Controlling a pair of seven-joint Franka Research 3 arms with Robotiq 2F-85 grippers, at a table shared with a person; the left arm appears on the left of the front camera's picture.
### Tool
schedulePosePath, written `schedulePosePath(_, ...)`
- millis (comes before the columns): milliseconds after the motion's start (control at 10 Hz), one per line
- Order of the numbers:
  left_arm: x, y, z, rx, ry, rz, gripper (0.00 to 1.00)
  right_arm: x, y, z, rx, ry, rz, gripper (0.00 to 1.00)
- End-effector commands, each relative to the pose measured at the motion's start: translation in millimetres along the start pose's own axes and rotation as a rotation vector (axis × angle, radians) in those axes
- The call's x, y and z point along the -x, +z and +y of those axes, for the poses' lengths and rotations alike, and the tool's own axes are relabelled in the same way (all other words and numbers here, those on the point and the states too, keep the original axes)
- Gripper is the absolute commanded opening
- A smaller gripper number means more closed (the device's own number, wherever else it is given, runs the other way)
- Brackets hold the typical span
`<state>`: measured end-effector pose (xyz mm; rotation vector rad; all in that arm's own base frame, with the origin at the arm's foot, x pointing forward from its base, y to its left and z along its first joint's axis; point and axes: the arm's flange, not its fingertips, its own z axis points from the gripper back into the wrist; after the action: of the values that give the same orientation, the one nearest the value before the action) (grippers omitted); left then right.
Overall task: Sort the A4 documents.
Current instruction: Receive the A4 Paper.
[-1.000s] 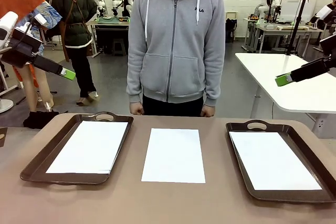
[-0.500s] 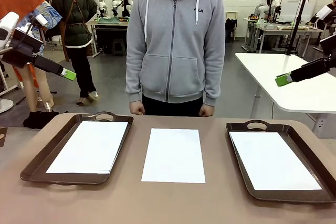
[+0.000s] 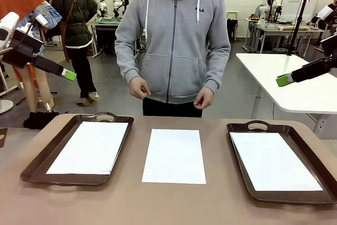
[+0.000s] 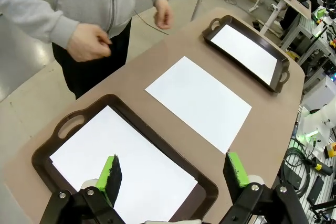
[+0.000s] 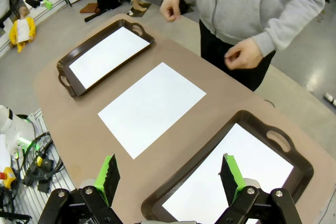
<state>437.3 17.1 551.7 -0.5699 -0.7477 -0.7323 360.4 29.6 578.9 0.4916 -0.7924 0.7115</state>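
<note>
The left claw (image 4: pixel 173 174) stands with its green-padded fingers (image 4: pixel 110 174) wide apart and nothing between them, raised well above the brown tabletop (image 3: pixel 174 204) — in the front view it hangs at the far left edge, over the left tray. Below it in the left wrist view lies a dark brown handled plastic tray (image 4: pixel 131 121) with a thin blank white A4 sheet (image 4: pixel 123 169) lying flat inside; in the front view this is the left tray (image 3: pixel 37 164).

The right claw (image 5: pixel 170 174) is likewise spread open and empty, held high off the right side of the tabletop (image 3: pixel 284 80). Under it sits a second dark brown handled tray (image 5: pixel 257 124), also carrying a flat white sheet (image 5: pixel 231 182).

Between the two trays, a third white A4 sheet (image 3: pixel 174 156) lies directly on the bare tabletop, apart from both trays and squared with their long sides.

At the far side of the tabletop stands a person in a grey zip hoodie (image 3: pixel 174 40). Both of the person's hands are lifted in front of the waist, loosely curled and holding nothing — one hand (image 3: pixel 139 87) toward the left tray, the other hand (image 3: pixel 204 98) toward the right, both above the tabletop's far edge and clear of the paper.
</note>
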Motion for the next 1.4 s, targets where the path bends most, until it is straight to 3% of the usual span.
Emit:
schedulePosePath(0, -0.2, 1.0, -1.3, 0.002, -0.013, -0.004, 1.0, 1.0, -2.2, -0.7, -0.011, 0.0, -0.003, 1.0)
schedulePosePath(1300, -0.2, 1.0, -1.3, 0.002, -0.013, -0.004, 1.0, 1.0, -2.2, -0.7, -0.011, 0.0, -0.003, 1.0)
